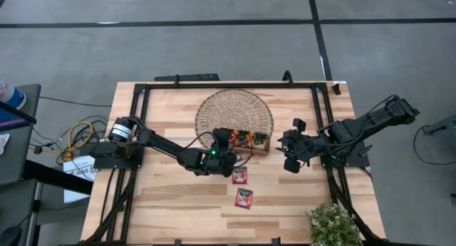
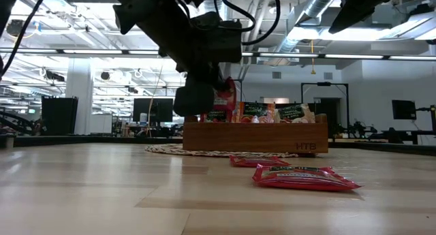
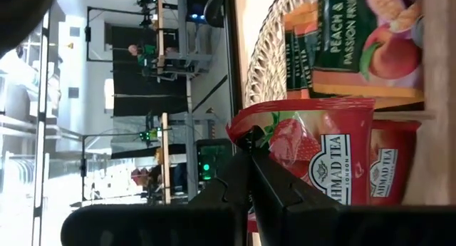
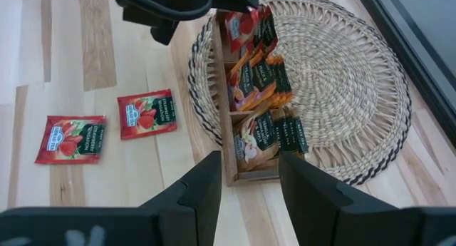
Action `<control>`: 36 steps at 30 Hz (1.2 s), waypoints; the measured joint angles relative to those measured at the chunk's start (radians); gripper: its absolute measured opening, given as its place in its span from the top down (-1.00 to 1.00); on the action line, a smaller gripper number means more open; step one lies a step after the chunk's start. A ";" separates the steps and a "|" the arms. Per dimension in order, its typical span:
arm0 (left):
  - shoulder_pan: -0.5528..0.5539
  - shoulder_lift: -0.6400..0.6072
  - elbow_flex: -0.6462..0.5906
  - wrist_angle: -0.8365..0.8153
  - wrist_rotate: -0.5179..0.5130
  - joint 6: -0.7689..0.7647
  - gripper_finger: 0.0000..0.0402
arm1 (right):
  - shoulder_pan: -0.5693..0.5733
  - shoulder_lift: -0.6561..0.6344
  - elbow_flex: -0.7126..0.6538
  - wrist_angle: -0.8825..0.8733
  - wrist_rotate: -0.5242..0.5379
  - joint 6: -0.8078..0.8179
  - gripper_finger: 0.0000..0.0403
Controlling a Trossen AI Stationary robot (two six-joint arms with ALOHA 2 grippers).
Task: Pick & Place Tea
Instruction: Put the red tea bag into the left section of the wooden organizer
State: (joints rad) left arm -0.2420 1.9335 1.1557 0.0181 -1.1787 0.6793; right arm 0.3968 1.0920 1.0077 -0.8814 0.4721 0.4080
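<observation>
Right now, left fingers [image 3: 249, 150] pinch a red sachet [image 3: 320, 157] above the tray [image 1: 246, 150].

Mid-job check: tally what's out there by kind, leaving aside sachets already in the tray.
Red sachets lying on the table: 2
Red sachet held by the left end effector: 1
Wooden tray: 1
Woven mat: 1
Plant: 1
Total: 6

Two red sachets [image 1: 240, 176] flat on table, one red sachet [image 3: 313, 157] held, one wooden tray [image 1: 251, 150], one woven mat [image 1: 214, 107], one plant [image 1: 333, 224]
</observation>
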 joint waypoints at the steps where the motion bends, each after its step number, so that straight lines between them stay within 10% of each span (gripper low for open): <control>1: 0.001 0.000 0.000 0.000 -0.002 -0.008 1.00 | 0.000 0.000 0.000 0.000 0.000 0.000 0.34; 14: 0.005 0.086 0.001 0.018 -0.147 0.011 1.00 | 0.000 0.000 -0.001 0.005 0.000 0.001 0.33; 36: -0.007 0.086 0.002 0.040 -0.111 0.006 1.00 | 0.000 0.000 -0.001 0.004 0.000 0.000 0.34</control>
State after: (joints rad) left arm -0.2489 2.0197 1.1576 0.0582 -1.2894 0.6849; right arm 0.3967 1.0920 1.0065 -0.8772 0.4717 0.4084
